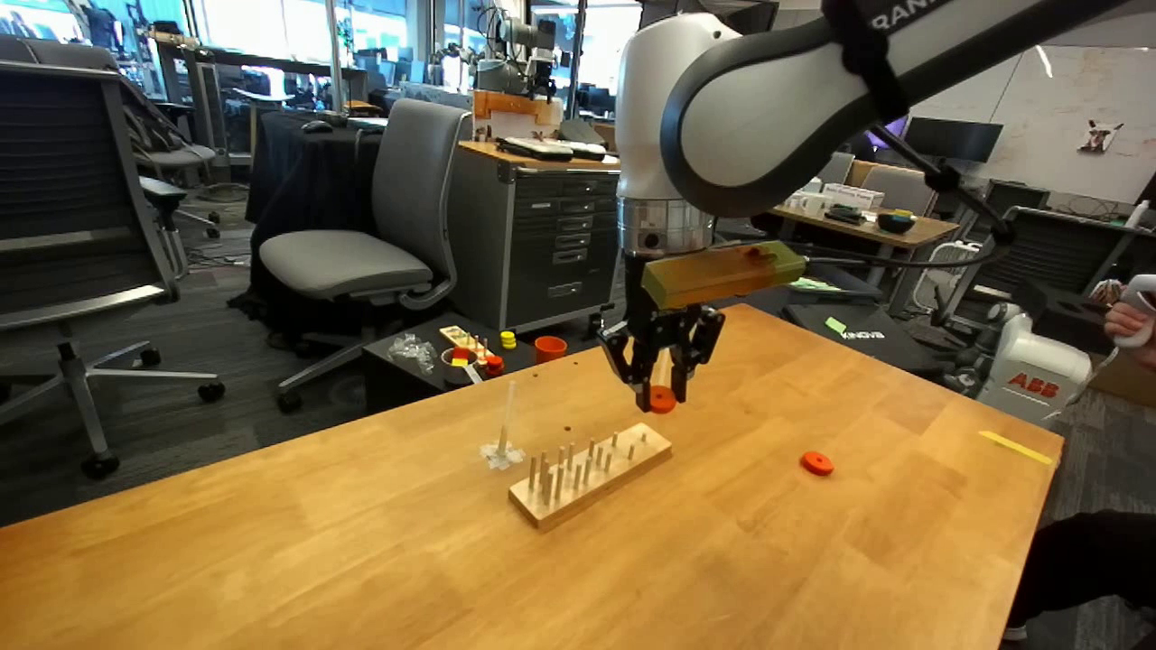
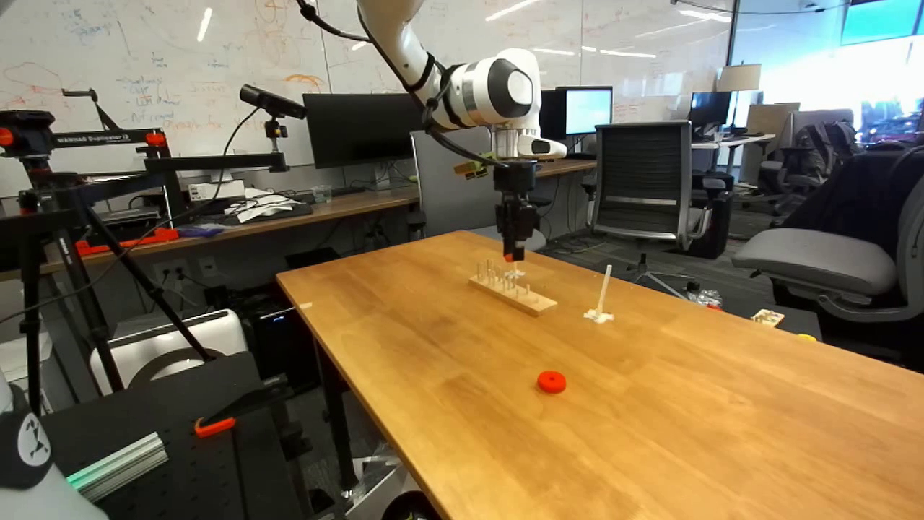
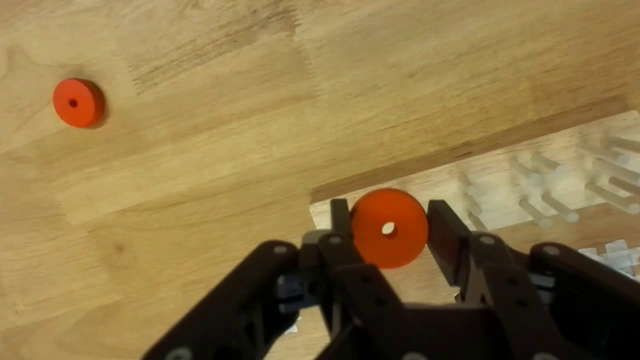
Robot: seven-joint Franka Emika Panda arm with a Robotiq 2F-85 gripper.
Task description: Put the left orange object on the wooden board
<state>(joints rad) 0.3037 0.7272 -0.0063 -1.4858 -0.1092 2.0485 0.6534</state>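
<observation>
The left orange object (image 1: 664, 401) is a small flat round disc with a centre hole. My gripper (image 1: 661, 397) is shut on it, one finger on each side, and holds it above the table. The disc also shows in the wrist view (image 3: 382, 250), between the fingertips (image 3: 389, 215), and partly behind the fingers in an exterior view (image 2: 509, 258). The wooden board (image 1: 652, 445) is a pale strip with rows of thin upright pegs, flat on the table; it also shows in an exterior view (image 2: 535, 302). In the wrist view, the disc covers part of the board's end (image 3: 430, 187).
A second, redder disc (image 1: 817, 463) lies on the tabletop, apart from the board; it also shows in the wrist view (image 3: 77, 102). A thin upright post (image 1: 507, 420) is taped to the table (image 1: 361, 560) beside the board. Another post (image 1: 664, 368) shows behind the gripper.
</observation>
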